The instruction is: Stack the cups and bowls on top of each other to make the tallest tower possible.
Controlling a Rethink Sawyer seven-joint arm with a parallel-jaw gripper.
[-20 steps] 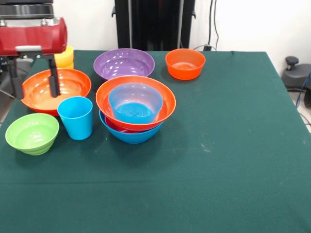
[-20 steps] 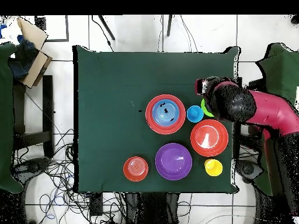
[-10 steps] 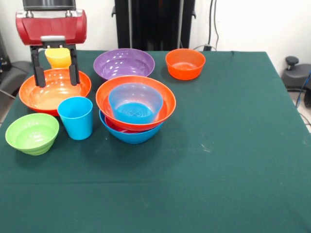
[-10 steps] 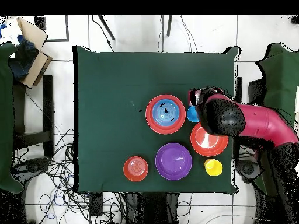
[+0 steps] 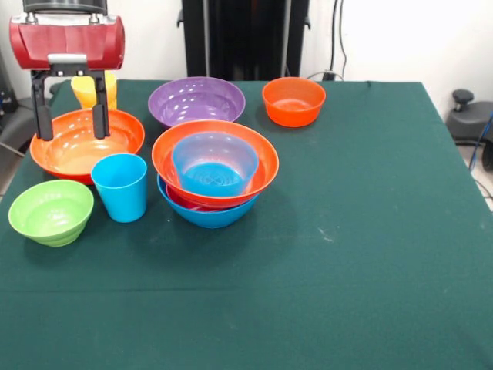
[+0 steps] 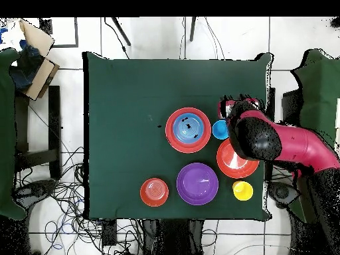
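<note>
The claw (image 5: 68, 116) hung from the red arm (image 5: 65, 42) with its two black fingers (image 5: 37, 108) spread apart and nothing between them, poised over the lime green bowl and the blue cup at the left of the green worktop (image 5: 347, 231) in the front view. Behind it stood the yellow cup (image 5: 86, 91), partly hidden by the fingers. Just in front of a large orange bowl stood the sky-blue cup (image 5: 121, 186), upright and open end up, on the cloth and apart from the pile. Left of it and nearer the camera sat the lime green bowl (image 5: 51, 212). The tower (image 5: 214, 173) stood near the middle of the worktop, just right of the blue cup: a large blue bowl (image 5: 208, 216) at the bottom, a sliver of magenta rim showing above it, a second large orange bowl (image 5: 166, 166) nested over those, and a medium blue bowl (image 5: 214, 162) sitting in the top. Behind the tower lay the purple bowl (image 5: 196, 100), and to its right the small orange bowl (image 5: 293, 101), both standing alone. From overhead the arm (image 6: 279, 143) covered the lime bowl and part of the large orange bowl (image 6: 229, 163), with the blue cup (image 6: 220, 129) showing between it and the tower (image 6: 188, 129).
</note>
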